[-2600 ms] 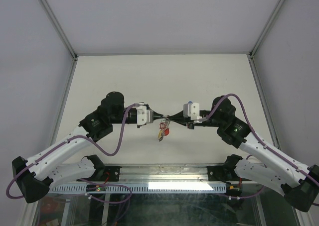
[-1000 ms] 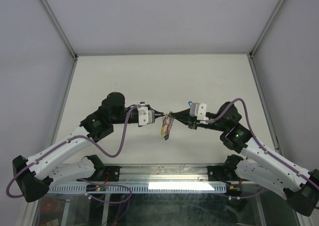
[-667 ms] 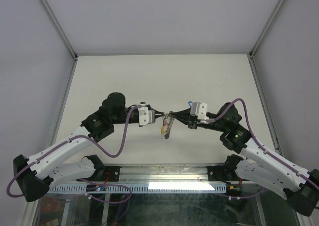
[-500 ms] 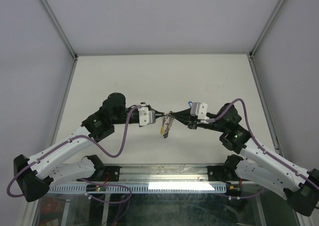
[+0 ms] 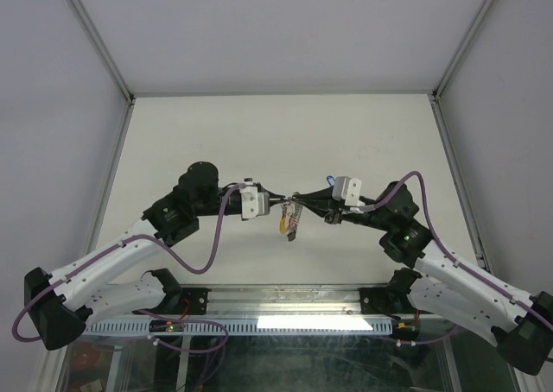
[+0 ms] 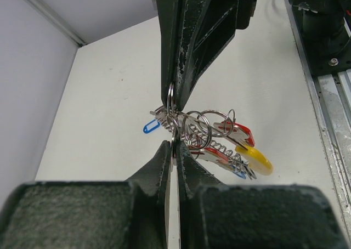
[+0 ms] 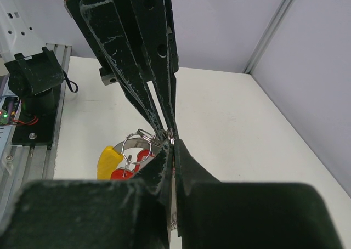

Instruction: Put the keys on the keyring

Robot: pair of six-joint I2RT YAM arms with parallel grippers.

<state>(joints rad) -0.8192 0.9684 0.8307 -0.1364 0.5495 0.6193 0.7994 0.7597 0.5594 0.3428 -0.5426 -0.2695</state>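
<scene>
Fingers (image 6: 159, 168) of left gripper (image 6: 174, 148) & right gripper (image 7: 173, 142) both clamped on keyring (image 6: 171, 109); red/yellow-tagged keys (image 6: 241, 142) already hang on it, 1 blue-tagged key (image 6: 151, 127) seemingly left on table (image 5: 285, 133).

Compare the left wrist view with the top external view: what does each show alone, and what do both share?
Left wrist only: the silvery-grey metal keyring seen edge-on, and the small silver rings one by one. Top external only: the arms' white links and whole white table. Both: left gripper and right gripper shut tip to tip at the bunch of silver keys, with its yellow oval plastic tag.
</scene>
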